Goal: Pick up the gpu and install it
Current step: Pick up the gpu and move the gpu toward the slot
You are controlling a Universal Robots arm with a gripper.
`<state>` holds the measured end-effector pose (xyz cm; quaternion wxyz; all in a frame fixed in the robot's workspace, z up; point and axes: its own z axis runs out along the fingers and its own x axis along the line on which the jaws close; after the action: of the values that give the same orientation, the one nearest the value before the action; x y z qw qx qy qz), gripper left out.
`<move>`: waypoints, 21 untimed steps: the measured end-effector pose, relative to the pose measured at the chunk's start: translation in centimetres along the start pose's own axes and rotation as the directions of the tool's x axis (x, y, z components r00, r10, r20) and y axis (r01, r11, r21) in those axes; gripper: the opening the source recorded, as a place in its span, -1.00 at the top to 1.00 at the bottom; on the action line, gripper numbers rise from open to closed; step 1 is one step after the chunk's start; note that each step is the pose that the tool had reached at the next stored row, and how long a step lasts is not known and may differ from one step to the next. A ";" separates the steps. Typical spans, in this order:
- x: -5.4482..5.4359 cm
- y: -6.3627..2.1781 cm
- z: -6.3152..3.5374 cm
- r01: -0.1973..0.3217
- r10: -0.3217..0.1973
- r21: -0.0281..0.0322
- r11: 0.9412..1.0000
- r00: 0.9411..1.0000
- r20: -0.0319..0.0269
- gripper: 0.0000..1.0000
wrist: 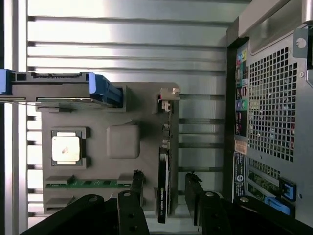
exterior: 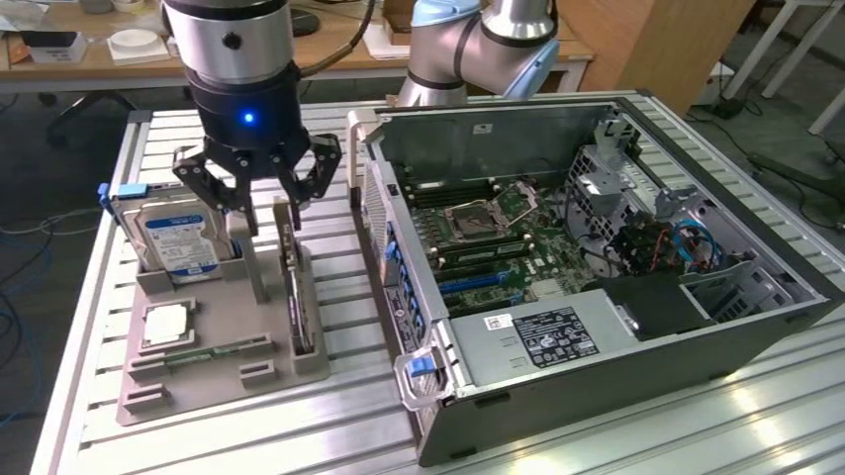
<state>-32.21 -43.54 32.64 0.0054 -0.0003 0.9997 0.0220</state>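
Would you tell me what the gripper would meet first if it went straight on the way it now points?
Probably the gpu, standing on edge in the grey tray directly beneath the gripper. Its open fingers flank the card, though depth is hard to judge.

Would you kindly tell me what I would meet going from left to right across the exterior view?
hard drive → gpu, standing on edge in the grey tray → open computer case

The gpu (wrist: 164,205) — edge-on within the spread hand (wrist: 165,174)
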 end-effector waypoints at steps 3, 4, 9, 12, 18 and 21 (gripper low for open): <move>-0.3 -0.09 0.50 0.000 0.000 0.000 1.000 1.000 0.000 0.06; -0.4 -0.17 0.64 0.000 0.000 0.000 1.000 1.000 0.000 0.06; -0.6 -0.92 1.52 0.000 0.000 0.000 1.000 1.000 0.000 0.06; -0.6 -1.30 2.04 0.000 0.000 -0.001 1.000 1.000 0.000 0.06; -0.6 -1.45 3.12 0.000 0.000 -0.004 1.000 1.000 0.000 0.06; -0.6 -1.48 3.67 0.000 0.000 -0.004 1.000 1.000 0.000 0.06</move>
<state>-31.58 -44.85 28.91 0.0055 -0.0001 0.9997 0.0242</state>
